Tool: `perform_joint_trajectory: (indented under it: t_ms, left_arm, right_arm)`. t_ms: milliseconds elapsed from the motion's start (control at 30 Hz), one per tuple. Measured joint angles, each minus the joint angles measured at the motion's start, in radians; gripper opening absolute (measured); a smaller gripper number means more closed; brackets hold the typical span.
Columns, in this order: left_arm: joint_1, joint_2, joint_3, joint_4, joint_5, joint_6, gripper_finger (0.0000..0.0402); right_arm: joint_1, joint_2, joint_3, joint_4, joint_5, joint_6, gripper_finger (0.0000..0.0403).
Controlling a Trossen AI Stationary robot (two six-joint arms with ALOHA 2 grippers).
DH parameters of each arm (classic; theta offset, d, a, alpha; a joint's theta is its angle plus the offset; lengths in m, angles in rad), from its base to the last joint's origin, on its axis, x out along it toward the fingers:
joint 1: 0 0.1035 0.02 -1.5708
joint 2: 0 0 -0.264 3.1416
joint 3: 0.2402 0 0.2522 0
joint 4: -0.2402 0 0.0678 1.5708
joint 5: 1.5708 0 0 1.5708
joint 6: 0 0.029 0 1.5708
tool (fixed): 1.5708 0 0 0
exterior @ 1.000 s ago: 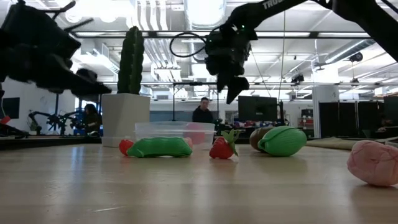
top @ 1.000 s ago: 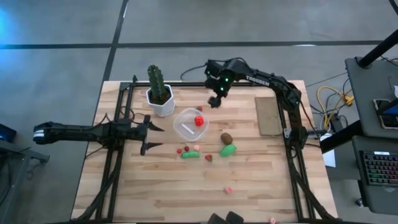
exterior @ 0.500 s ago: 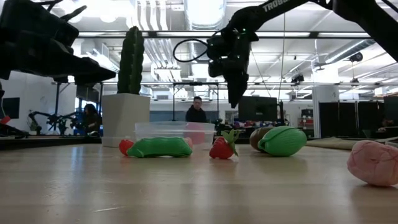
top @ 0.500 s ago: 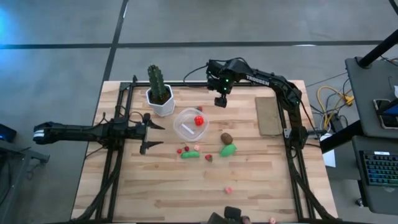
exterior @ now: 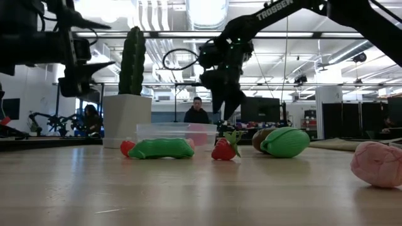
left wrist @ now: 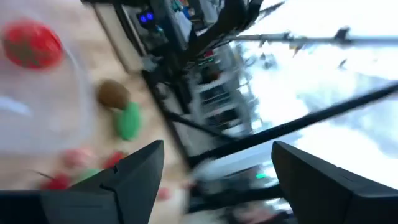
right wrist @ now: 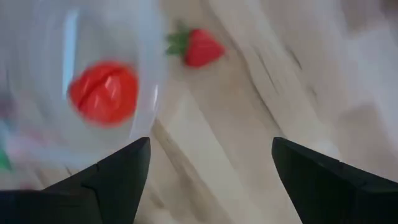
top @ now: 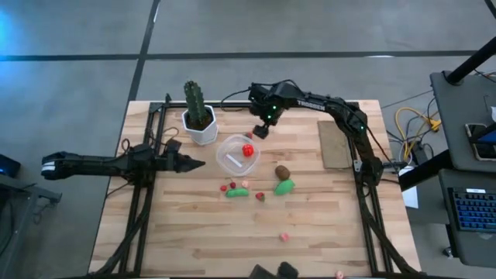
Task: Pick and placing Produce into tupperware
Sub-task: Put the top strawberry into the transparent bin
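The clear tupperware point(top: 232, 155) stands at mid-table with the red ball point(top: 247, 150) inside; both also show in the right wrist view, the ball point(right wrist: 104, 93) behind the clear wall point(right wrist: 149, 99). A small strawberry point(top: 249, 136) lies on the wood at its far rim. The brown oval point(top: 283, 171), a green piece point(top: 284, 186), a green oblong point(top: 237, 192) and small red bits point(top: 227, 186) lie on the near side. My right gripper point(top: 260, 130) hangs open above the strawberry point(right wrist: 199, 46). My left gripper point(top: 190, 163) is open, left of the tupperware.
A cactus in a white pot point(top: 200, 118) stands left of the tupperware's far side. A brown board point(top: 335, 143) lies at the right. A pink piece point(top: 284, 236) lies near the front edge, another point(top: 339, 273) at the edge. A person point(exterior: 196, 112) shows in the room behind.
My right gripper has swung left and a little nearer, toward the tupperware's far rim, and now hangs over the small strawberry. My left gripper has rolled about its own axis, so its two fingers no longer spread apart in the high view.
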Motion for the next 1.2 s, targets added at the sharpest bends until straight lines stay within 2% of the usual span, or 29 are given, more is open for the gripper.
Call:
perform_joint_trajectory:
  t_ms: [200, 300, 367, 433, 500, 567, 633, 767, 833, 1033, 1133, 1200]
  left_arm:
    - [0.000, 0.000, 0.000, 0.050, -0.017, -0.039, 0.0283]
    - [0.000, 0.000, 0.000, 0.052, -0.027, -0.041, 0.0283]
    - [0.000, 0.000, 0.000, 0.051, -0.027, -0.041, 0.0283]
    - [0.000, 0.000, 0.000, 0.051, -0.026, -0.041, 0.0283]
    - [0.000, 0.000, 0.000, 0.051, -0.027, -0.041, 0.0283]
    - [0.000, 0.000, 0.000, 0.051, -0.026, -0.041, 0.0283]
    - [0.000, 0.000, 0.000, 0.051, -0.026, -0.041, 0.0283]
    - [0.000, 0.000, 0.000, 0.051, -0.026, -0.041, 0.0283]
    - [0.000, 0.000, 0.000, 0.050, -0.026, -0.041, 0.0283]
    - [0.000, 0.000, 0.000, 0.050, -0.026, -0.040, 0.0283]
    - [0.000, 0.000, 0.000, 0.050, -0.036, -0.019, 0.0283]
    - [0.000, 0.000, 0.000, 0.050, -0.049, -0.012, 0.0283]
  right_arm:
    - [-0.097, 0.009, 0.009, 0.058, -0.069, 0.524, 0.0327]
    - [-0.133, 0.009, 0.008, 0.145, -0.176, 0.618, 0.0327]
    - [-0.134, 0.009, 0.007, 0.211, -0.260, 0.526, 0.0327]
    - [-0.115, 0.009, 0.020, 0.204, -0.296, 0.310, 0.0327]
    - [-0.084, 0.007, 0.034, 0.144, -0.248, 0.051, 0.0327]
    - [-0.051, 0.007, 0.048, 0.070, -0.143, -0.067, 0.0327]
    - [-0.027, 0.007, 0.052, 0.019, -0.050, -0.103, 0.0327]
    - [-0.020, 0.007, 0.053, -0.034, 0.001, -0.195, 0.0313]
    - [-0.019, 0.007, 0.057, -0.056, 0.037, -0.249, 0.0286]
    - [-0.018, 0.007, 0.082, -0.093, 0.058, -0.394, 0.0186]
    - [-0.018, 0.007, 0.094, -0.093, 0.061, -0.427, 0.0162]
    - [-0.025, 0.007, 0.096, -0.087, 0.057, -0.347, 0.0157]
